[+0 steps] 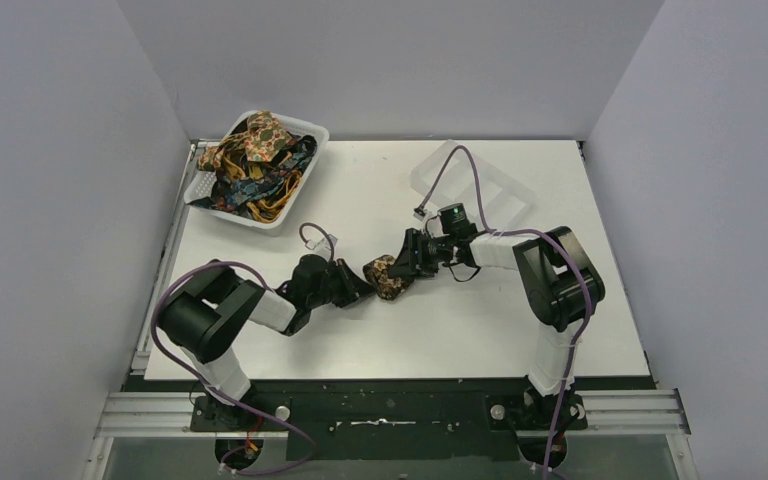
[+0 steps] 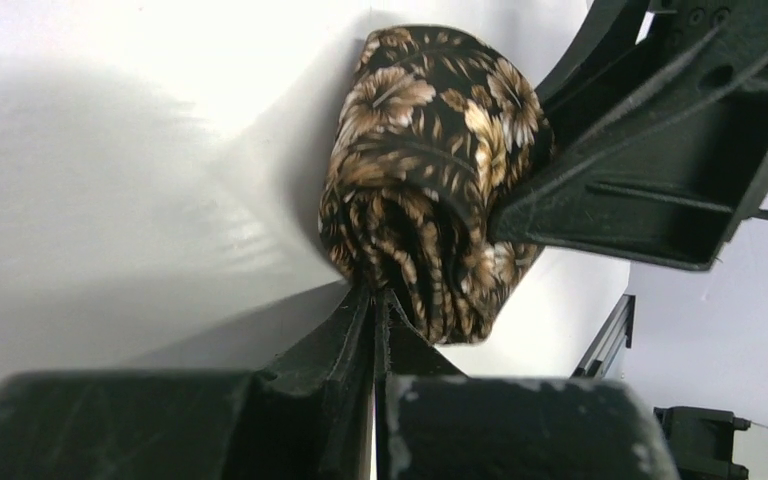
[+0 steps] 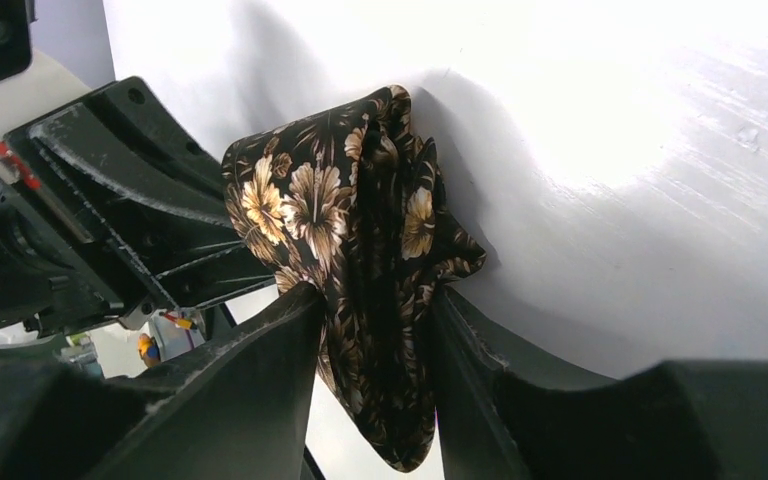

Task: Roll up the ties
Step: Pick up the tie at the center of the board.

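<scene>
A dark brown tie with tan flowers is wound into a compact roll on the white table, between my two grippers. My right gripper is opening at the roll from the right; in the right wrist view its fingers stand apart around the folded fabric. My left gripper comes from the left with its jaws pressed together. In the left wrist view its tips pinch the near edge of the roll. More ties, in orange-tan, navy and yellow, are heaped in the basket.
The white plastic basket stands at the table's far left corner. A clear plastic compartment tray lies at the back, right of centre, behind the right arm. The right arm's purple cable loops over it.
</scene>
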